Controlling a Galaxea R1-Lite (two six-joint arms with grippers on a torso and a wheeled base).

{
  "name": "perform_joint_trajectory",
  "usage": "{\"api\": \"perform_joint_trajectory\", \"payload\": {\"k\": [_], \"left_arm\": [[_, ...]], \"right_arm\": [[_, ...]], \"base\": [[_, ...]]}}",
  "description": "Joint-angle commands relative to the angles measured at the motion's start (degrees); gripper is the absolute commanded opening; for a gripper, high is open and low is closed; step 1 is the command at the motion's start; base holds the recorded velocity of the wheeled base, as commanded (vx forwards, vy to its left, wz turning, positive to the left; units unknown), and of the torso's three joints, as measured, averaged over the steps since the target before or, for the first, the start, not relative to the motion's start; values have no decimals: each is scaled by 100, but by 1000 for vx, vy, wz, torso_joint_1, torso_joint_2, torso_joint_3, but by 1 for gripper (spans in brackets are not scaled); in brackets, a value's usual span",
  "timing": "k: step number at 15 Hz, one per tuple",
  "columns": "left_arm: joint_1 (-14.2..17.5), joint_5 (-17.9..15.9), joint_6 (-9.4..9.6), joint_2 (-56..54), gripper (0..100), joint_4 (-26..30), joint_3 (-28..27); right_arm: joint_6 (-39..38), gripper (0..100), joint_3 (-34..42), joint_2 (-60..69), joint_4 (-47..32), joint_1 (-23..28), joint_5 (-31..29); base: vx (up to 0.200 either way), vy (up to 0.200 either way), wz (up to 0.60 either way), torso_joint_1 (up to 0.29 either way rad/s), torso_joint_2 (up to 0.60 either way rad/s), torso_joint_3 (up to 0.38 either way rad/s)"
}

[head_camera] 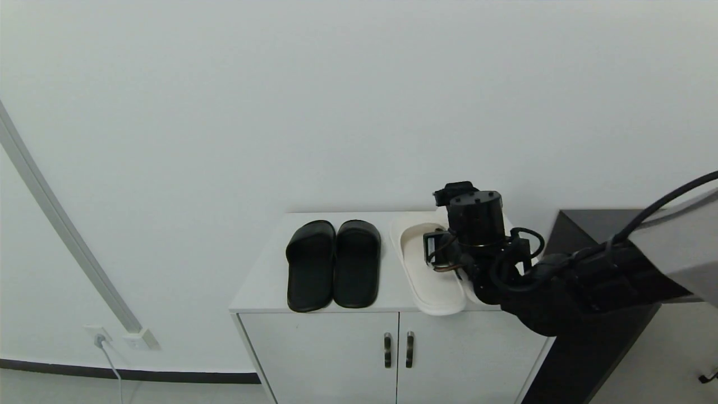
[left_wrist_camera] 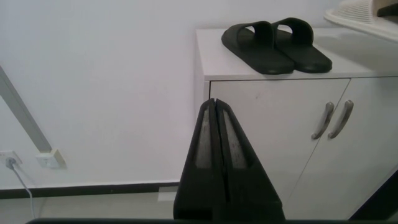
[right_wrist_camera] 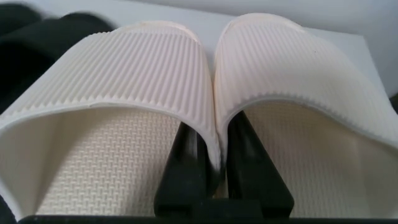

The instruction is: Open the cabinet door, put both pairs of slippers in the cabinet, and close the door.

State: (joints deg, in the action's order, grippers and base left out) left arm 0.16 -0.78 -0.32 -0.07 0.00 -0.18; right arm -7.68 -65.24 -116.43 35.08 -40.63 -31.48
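The cabinet [head_camera: 320, 353] stands against the wall with both doors shut, and its two handles [head_camera: 397, 349] sit side by side where the doors meet. Both pairs of slippers lie on top of the cabinet. The black slippers [head_camera: 334, 264] are over the left door, touching each other, with their heels at the cabinet's front edge. The white slippers [head_camera: 429, 280] are over the right door, just beside the black pair, and their heels reach slightly past the front edge.

The right gripper [right_wrist_camera: 214, 155] is just above the top of the cabinet at the white slippers. One finger is pushed under each strap, and the jaws are closed nearly together, pinching the two inner strap walls between them.

The left gripper [left_wrist_camera: 214, 109] hangs in front of the cabinet, slightly higher than its top and toward its left front corner. Its jaws are pressed fully together and hold nothing.

A dark piece of furniture [head_camera: 583, 224] stands against the cabinet's right side.
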Motion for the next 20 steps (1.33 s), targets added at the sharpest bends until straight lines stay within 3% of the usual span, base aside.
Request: {"api": "perform_joint_trajectory", "payload": {"k": [1, 4, 8, 12, 16, 20], "left_arm": [[2, -1, -3, 7, 0, 0, 1], [2, -1, -3, 7, 0, 0, 1], [2, -1, 5, 7, 0, 0, 1], [2, -1, 5, 7, 0, 0, 1], [2, -1, 5, 7, 0, 0, 9], [2, -1, 5, 7, 0, 0, 9]], "right_arm": [[12, 0, 882, 1061, -28, -331, 326], [12, 0, 1611, 1738, -28, -560, 942], [82, 0, 1928, 2177, -37, -639, 1653], [742, 0, 2429, 2731, -37, -683, 2655], [1331, 0, 2842, 3091, -28, -674, 3148], [1357, 0, 2965, 3118, -10, -674, 3464]], "base": [[0, 0, 0, 0, 0, 0], [0, 0, 0, 0, 0, 0], [0, 0, 0, 0, 0, 0], [0, 0, 0, 0, 0, 0], [0, 0, 0, 0, 0, 0], [-50, 0, 0, -1, 1, 2]]}}
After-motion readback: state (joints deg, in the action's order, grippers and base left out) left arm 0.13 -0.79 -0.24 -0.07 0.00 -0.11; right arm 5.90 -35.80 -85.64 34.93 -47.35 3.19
